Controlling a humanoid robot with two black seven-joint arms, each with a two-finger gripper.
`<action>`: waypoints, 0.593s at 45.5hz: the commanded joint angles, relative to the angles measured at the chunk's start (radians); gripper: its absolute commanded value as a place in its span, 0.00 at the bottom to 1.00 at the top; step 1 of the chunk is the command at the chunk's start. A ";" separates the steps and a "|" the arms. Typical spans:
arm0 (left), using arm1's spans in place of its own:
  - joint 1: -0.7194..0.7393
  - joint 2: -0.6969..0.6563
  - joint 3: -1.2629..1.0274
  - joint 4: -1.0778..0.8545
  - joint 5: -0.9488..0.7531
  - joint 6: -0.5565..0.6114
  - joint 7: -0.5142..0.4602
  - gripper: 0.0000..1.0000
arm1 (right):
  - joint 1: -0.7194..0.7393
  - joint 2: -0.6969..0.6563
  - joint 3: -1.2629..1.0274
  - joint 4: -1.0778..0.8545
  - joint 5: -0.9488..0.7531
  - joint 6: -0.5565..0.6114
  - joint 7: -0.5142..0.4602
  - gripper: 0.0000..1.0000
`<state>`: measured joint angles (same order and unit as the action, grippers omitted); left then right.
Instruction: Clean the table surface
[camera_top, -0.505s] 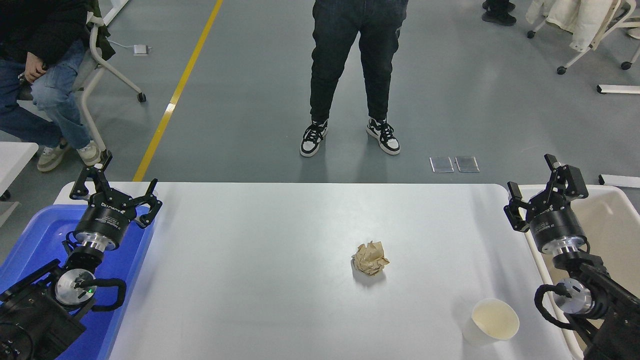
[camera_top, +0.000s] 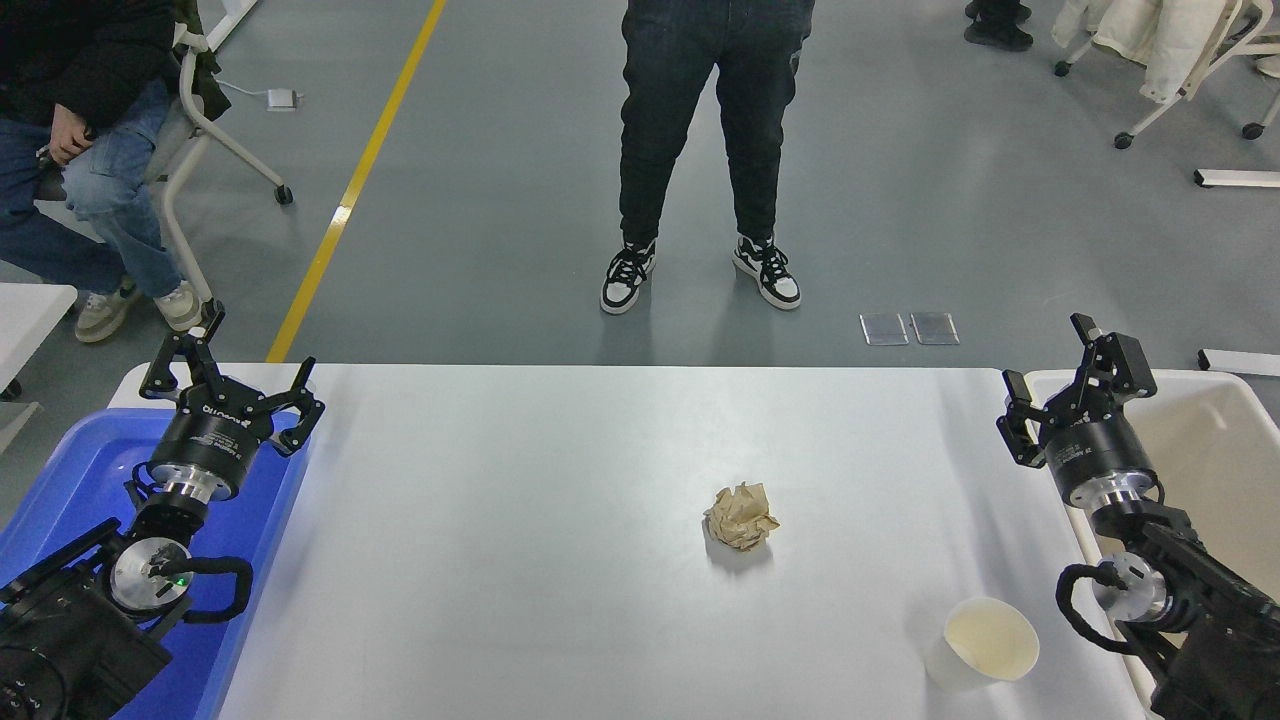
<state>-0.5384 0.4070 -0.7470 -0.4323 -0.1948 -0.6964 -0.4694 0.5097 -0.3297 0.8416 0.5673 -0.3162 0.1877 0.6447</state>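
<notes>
Table surface (camera_top: 520, 560) spreads across the middle of my head view, a white top flanked by a blue tub (camera_top: 60, 480) at its left end and a cream-white bin (camera_top: 1225, 440) at its right. Two items lie on it: a crumpled brown paper ball (camera_top: 741, 516) near the centre and a white paper cup (camera_top: 985, 642) upright toward the near right corner, well apart from each other. My right end effector (camera_top: 1065, 385) hangs released and empty over the table's right edge beside the cream-white bin; my left end effector (camera_top: 228, 375) is parked, fingers spread, over the blue tub. I judge that no pickup is yet begun. The next move calls for reaching the right arm inward and down over the paper ball or the cup.
</notes>
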 joint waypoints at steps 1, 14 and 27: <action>0.000 -0.001 0.000 0.000 0.000 0.000 0.000 1.00 | 0.003 0.004 0.001 -0.004 0.000 -0.001 0.000 1.00; 0.000 -0.001 0.000 0.000 0.000 0.000 0.000 1.00 | 0.004 0.017 0.004 -0.003 0.002 0.004 -0.002 1.00; 0.000 -0.001 0.000 0.000 0.000 -0.002 0.000 1.00 | 0.041 0.011 0.002 -0.010 0.000 -0.005 -0.003 1.00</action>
<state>-0.5384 0.4070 -0.7470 -0.4327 -0.1948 -0.6964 -0.4694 0.5337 -0.3150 0.8441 0.5661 -0.3146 0.1901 0.6421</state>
